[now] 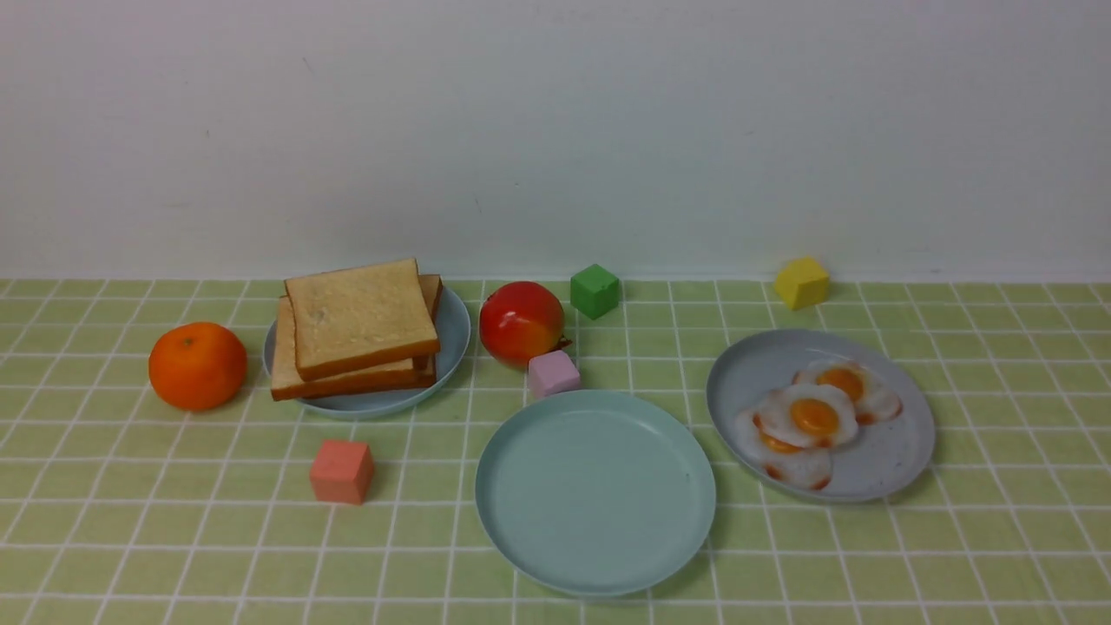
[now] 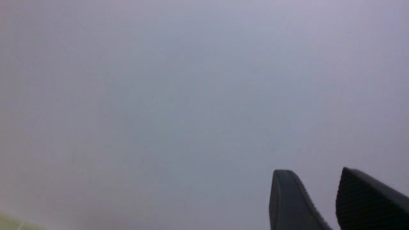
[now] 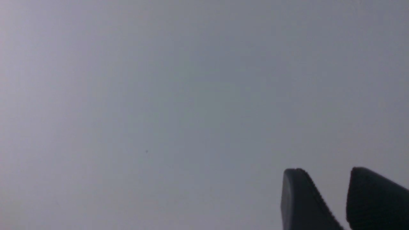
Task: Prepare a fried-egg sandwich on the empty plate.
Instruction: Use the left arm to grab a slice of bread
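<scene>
Nothing assembled; empty plate point(image 1: 599, 490) bare near worktop's point(image 1: 998, 547) front edge; my left claw point(image 2: 314, 195) and right claw point(image 3: 327, 195) spread, gripping nothing; next, I judge: lift top toast slice point(image 1: 360, 317).

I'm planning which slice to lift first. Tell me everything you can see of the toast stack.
The toast stack is a pile of what looks like three square slices, tan faced with brown crusts. They lie flat but skewed: the top slice is turned against those below, and the lowest juts over the left rim of the grey-blue plate carrying them. Only that plate touches it; the orange and apple sit apart on either side.
</scene>
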Available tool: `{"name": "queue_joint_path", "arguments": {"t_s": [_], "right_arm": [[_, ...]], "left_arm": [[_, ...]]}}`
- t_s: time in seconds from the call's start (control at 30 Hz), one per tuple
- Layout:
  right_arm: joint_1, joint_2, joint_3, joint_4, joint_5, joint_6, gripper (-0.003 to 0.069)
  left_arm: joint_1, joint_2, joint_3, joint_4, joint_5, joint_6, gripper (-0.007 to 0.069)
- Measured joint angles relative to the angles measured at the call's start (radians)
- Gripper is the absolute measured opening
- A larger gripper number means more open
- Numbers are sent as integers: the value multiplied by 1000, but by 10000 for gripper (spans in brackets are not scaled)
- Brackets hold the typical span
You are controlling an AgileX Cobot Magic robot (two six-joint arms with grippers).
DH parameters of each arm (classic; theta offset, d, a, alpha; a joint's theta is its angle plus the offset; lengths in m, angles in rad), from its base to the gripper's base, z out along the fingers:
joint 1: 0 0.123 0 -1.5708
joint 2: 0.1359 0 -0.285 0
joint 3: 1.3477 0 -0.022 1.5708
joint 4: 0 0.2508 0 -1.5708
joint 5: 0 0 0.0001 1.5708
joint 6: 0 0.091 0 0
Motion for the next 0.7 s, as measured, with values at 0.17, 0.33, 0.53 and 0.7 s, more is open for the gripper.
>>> {"name": "queue_joint_path", "arguments": {"t_s": [0.17, 0.33, 0.53, 0.7], "right_arm": [[0, 193, -73, -40, 82, -35, 242], [0, 327, -73, -7, 224, -41, 242], [0, 432, -74, 135, 454, -82, 242], [0, 476, -77, 267, 561, -248, 242]], "left_arm": [[0, 275, -74, 12, 211, -1, 238], [0, 568, -77, -13, 278, -1, 238], [11, 866, -227, -48, 370, 5, 238], [61, 1084, -475, -86, 535, 109, 238]]}}
